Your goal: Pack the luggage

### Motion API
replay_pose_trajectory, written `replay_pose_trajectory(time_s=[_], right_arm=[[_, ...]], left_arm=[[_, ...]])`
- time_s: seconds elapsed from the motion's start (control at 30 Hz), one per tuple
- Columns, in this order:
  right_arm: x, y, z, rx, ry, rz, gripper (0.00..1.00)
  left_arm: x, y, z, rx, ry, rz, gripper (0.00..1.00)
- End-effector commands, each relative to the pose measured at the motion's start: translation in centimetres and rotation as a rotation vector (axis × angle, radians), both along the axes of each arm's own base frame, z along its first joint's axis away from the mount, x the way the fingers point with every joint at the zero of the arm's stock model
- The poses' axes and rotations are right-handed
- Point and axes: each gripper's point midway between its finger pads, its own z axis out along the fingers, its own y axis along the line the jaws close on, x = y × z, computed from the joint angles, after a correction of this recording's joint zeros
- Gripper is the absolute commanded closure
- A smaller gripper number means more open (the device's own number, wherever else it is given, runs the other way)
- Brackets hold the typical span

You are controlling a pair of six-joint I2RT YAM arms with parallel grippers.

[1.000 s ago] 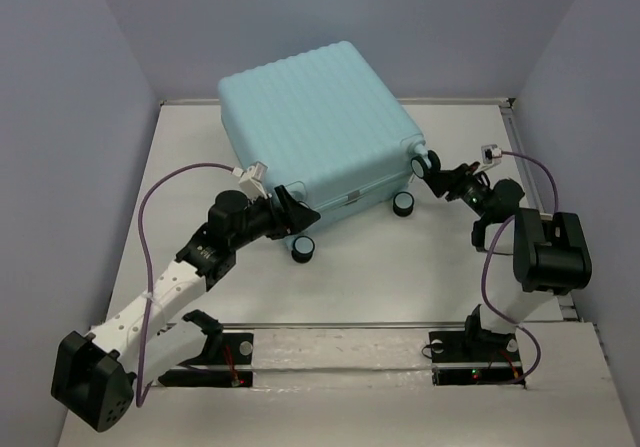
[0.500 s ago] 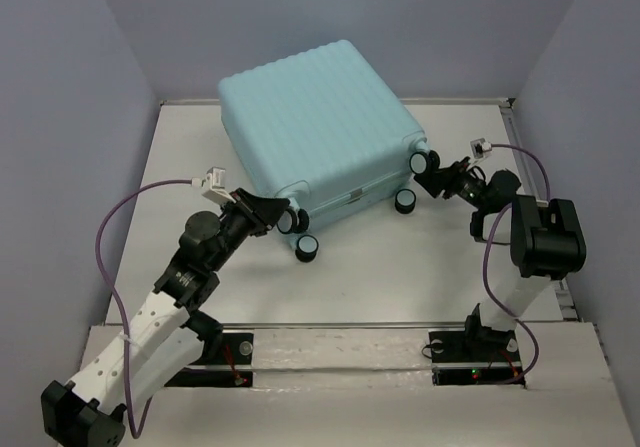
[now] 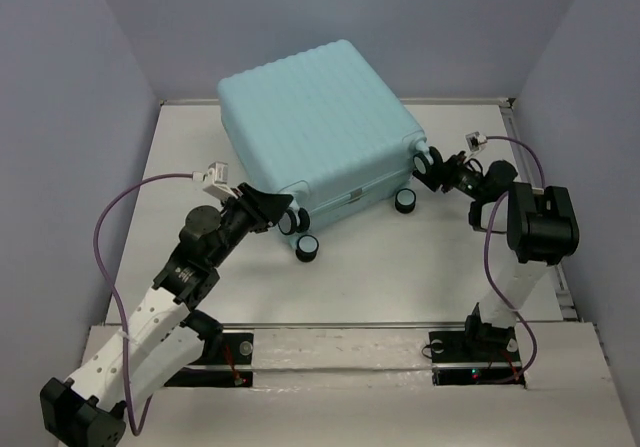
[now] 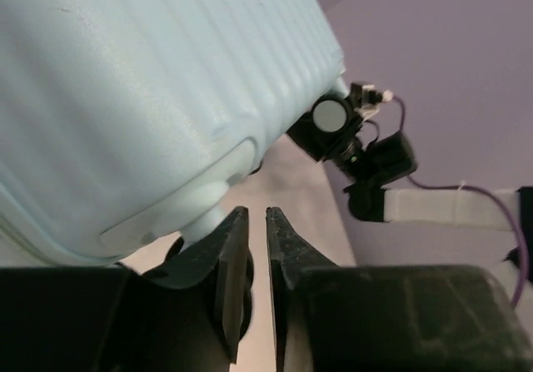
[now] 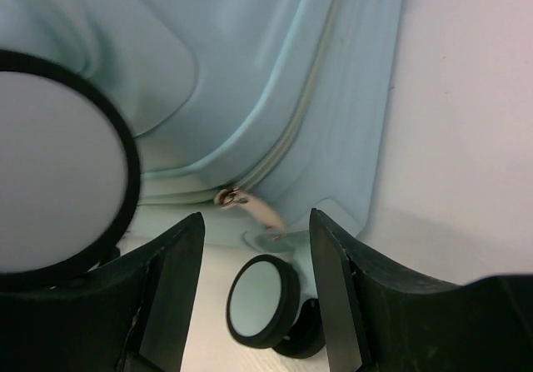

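Left cable: a purple cable point(image 3: 108, 229) loops from the left arm point(image 3: 150, 322), a white plastic link on black joints, up to a white plug point(image 3: 213, 175) at the wrist. Any marking on the plug is too small to read.
Left gripper: the left gripper point(image 3: 283, 213) sits at the luggage's near-left corner, just beside a wheel point(image 3: 290, 222). From above, its tips merge into one black shape. Its own camera shows two matte black fingers point(image 4: 233, 247) almost together. A thin slit of table shows between them, with nothing seen in the slit.
Luggage: the luggage point(image 3: 320, 117) lies flat on the pale table point(image 3: 400, 277), in the middle towards the back wall, turned corner-on. It is a hard shell in pale mint-blue, ribbed across the top and smooth and rounded at the corners.
Wheels: four spinner wheels line the near side, with black rims and white faces. One stands out from the shell point(image 3: 308, 248).
Far wheel: the left wrist view looks along the shell to the right-corner wheel point(image 4: 331, 116), with the other arm's black wrist against it.
Zipper: only the right wrist view shows it, a seam curving along the shell with a small metal pull point(image 5: 237, 199) and a tan tab.
Right gripper: the right gripper point(image 3: 432, 170) is at that right-corner wheel. Its camera shows the fingers standing well apart and gripping nothing. A small wheel point(image 5: 262, 301) lies beyond the gap, and a large blurred one point(image 5: 58, 156) fills the left.
Right cable: a second purple lead point(image 3: 525, 159) arches over the right wrist.
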Motion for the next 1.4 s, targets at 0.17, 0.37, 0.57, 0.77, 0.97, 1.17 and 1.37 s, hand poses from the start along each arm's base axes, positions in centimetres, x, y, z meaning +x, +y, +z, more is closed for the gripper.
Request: replay_pose_trajectory(time_s=[0.17,0.37,0.57,0.77,0.97,1.17,1.37], right_arm=[[2.6,0.6,4.0,-0.009,-0.163,0.079,0.46],[2.2,1.3,3.5,0.04,-0.148,0.16,0.53],[1.3,1.7,3.1,0.099,-0.111,0.196,0.74],[0.5,1.7,3.5,0.119,-0.13,0.168,0.93],[-0.9,2.2,4.9,0.121,-0.181,0.076,0.93],[-2.3,4.8,3.5,-0.029,-0.203,-0.087,0.93],[-4.8,7.5,2.6,-0.13,-0.212,-0.217,0.93]], left_arm=[[-1.1,-1.3,-2.6,0.214,0.067,-0.141,0.01],[-1.7,-2.7,-3.4,0.201,0.083,-0.229,0.01],[-1.8,-2.7,-3.5,0.22,0.093,-0.241,0.01],[-1.9,-4.2,-3.5,0.167,0.097,-0.305,0.01],[-2.2,-5.6,-2.8,0.117,0.089,-0.361,0.02],[-2.2,-7.1,-2.3,0.073,0.071,-0.403,0.17],[-1.3,-7.3,-0.2,0.021,0.016,-0.362,0.72]])
